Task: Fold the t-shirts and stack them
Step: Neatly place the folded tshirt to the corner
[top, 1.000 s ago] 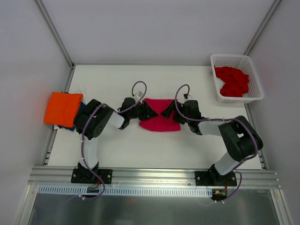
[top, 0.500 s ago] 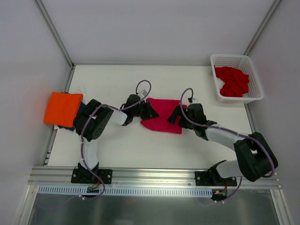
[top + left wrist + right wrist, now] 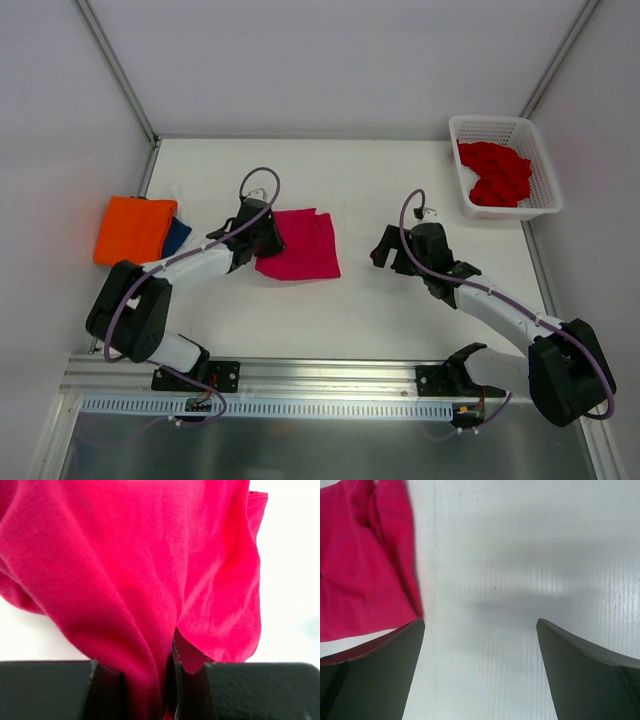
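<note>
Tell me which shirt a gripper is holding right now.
The crimson-pink t-shirt at mid-table, pinched at its left edge by the left gripper. The orange shirt and dark blue shirt lie untouched at the far left, the red shirts in the white basket.

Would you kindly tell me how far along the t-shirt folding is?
Done: an orange t-shirt lies folded on a dark blue t-shirt at the far left. In hand: the crimson-pink t-shirt, folded to a rough square, is pinched at its left edge by the left pincer; the right pincer is open and clear of it. Left: stacking that shirt, then the red t-shirts heaped in the white basket.
</note>
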Robot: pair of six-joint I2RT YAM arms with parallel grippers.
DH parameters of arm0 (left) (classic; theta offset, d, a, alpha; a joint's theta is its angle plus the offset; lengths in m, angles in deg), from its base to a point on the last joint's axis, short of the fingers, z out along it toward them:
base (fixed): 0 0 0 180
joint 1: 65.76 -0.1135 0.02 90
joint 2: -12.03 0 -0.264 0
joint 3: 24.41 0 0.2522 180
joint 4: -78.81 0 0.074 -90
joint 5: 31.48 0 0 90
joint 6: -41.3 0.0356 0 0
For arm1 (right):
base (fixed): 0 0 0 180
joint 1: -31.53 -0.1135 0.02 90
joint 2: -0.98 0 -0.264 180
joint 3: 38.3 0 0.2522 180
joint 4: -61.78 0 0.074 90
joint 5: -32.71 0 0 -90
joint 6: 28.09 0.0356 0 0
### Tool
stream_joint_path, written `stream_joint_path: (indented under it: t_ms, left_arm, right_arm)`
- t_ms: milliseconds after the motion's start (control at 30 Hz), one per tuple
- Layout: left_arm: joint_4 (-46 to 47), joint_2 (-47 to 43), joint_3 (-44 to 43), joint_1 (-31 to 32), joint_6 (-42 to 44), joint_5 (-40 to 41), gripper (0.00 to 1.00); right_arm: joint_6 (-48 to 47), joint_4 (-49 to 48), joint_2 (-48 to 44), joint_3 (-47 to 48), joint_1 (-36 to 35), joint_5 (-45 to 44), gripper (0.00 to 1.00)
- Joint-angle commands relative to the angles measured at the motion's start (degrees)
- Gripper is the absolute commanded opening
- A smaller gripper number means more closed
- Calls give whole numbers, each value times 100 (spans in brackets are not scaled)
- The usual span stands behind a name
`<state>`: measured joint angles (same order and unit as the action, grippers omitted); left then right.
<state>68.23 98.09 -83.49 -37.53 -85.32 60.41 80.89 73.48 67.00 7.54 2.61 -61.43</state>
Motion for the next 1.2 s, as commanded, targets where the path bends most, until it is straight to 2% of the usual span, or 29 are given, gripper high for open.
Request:
stream_joint_path:
  t_ms: [0, 133, 367, 800, 1033, 1167]
  left_arm:
    - [-1037, -809, 172, -133, 120, 856, 0]
    - [-1548, -1301, 147, -414, 208, 1129, 0]
    - [-2216, -1452, -249, -1282, 497, 1182, 0]
    - [-3104, -881, -1584, -3295, 770, 524, 0]
    - [-3455, -609, -2138, -3816, 1078, 128, 0]
    - [-3605, -266, -2797, -4044, 1429, -171, 0]
  right_arm:
    - [-123, 75, -89, 36, -25, -52, 99]
    - [-97, -101, -2, -17, -25, 98, 100]
    - [-79, -277, 86, -114, -34, 212, 100]
    - [-237, -259, -115, -359, -34, 282, 99]
    - [-281, -277, -212, -474, -34, 317, 99]
    - [-290, -242, -291, -518, -34, 335, 99]
